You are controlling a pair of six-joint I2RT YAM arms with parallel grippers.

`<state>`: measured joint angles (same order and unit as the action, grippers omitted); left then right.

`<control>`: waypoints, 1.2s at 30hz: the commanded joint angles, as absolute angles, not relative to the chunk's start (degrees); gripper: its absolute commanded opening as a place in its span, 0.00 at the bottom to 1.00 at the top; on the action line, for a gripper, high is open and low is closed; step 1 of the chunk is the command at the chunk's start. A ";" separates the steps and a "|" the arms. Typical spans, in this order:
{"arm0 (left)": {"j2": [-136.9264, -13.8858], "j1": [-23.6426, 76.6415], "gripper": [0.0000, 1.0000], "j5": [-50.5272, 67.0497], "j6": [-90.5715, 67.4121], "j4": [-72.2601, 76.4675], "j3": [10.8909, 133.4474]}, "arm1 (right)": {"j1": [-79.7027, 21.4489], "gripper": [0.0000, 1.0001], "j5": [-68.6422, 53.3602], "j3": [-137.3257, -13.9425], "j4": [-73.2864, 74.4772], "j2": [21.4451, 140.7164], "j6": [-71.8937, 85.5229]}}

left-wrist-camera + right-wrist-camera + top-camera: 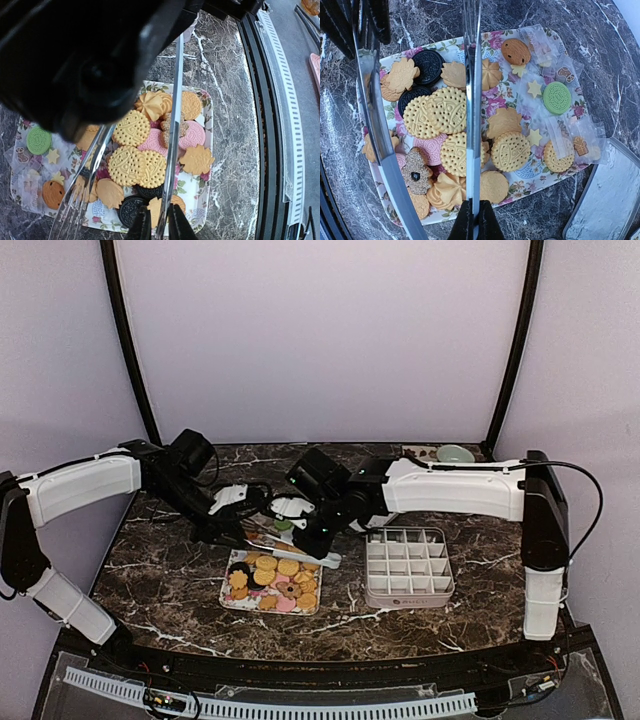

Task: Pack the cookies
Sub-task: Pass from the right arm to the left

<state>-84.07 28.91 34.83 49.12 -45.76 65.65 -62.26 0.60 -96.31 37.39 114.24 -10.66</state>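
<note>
The cookies point(447, 110) lie in a heap on a flowered plate point(492, 39) on the table point(580, 20). Most are golden and lie flat, and many overlap. In the middle are big round yellow cookies point(420, 117) with little dots. Two dark sandwich cookies point(429, 65) lie side by side near one edge. A pink round cookie point(430, 150) peeks out from under the yellow ones. There are leaf cookies point(402, 75), swirly cookies point(450, 190) and a brown flower cookie point(416, 172) with a dark middle. At the other end of the plate, a green round cookie point(556, 97), a small orange-brown cookie point(516, 51) and tiny yellow stars point(535, 89) lie apart from the heap, among clear wrappers point(590, 145).
</note>
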 commanded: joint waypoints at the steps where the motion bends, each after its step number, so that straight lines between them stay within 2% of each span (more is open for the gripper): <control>1: -82.74 29.33 0.10 32.86 50.18 -46.30 65.46 | -63.36 0.00 0.55 -98.48 35.93 114.39 -11.32; 3: -82.58 29.29 0.01 32.52 50.50 -46.32 65.63 | -63.39 0.00 0.59 -98.29 36.03 114.38 -11.29; 7: -82.61 29.34 0.00 33.44 50.52 -47.00 65.91 | -63.44 0.00 0.89 -98.50 35.17 113.90 -9.97; 8: -82.61 29.33 0.00 33.93 50.14 -47.06 65.99 | -63.39 0.03 1.47 -98.52 34.85 113.72 -9.72; 10: -82.42 29.28 0.00 35.35 48.91 -46.92 66.51 | -62.74 0.30 1.79 -98.69 33.79 112.84 -8.50; 12: -82.03 29.27 0.00 37.27 47.59 -47.01 67.26 | -60.77 0.48 -0.38 -98.45 32.02 111.16 -5.25; 14: -81.70 29.24 0.00 39.26 45.36 -47.21 68.92 | -57.50 0.72 -4.92 -97.01 28.05 108.44 -1.00; 16: -81.73 28.98 0.00 40.93 42.08 -47.12 71.11 | -53.89 0.89 -11.42 -93.13 21.48 104.47 4.19; 18: -81.78 28.23 0.00 44.16 35.55 -45.31 73.21 | -50.79 1.00 -17.43 -87.42 13.38 99.88 9.36; 22: -80.63 25.21 0.00 51.59 21.26 -37.31 74.43 | -46.47 1.00 -24.95 -76.84 -1.74 92.55 18.89; 26: -79.66 22.49 0.00 58.32 7.73 -28.80 73.24 | -42.77 1.00 -26.01 -67.03 -16.69 85.59 21.74; 27: -79.59 22.11 0.00 60.18 5.06 -27.39 73.02 | -41.92 1.00 -30.09 -63.15 -20.91 84.77 31.01; 36: -79.46 21.88 0.00 71.43 -5.59 -19.07 72.07 | -41.66 1.00 -31.78 -57.32 -39.64 87.44 42.79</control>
<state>-81.69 21.80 63.31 0.62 -25.56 72.55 -41.85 -29.74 -58.74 -24.91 85.56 34.22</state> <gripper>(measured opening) 0.007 0.999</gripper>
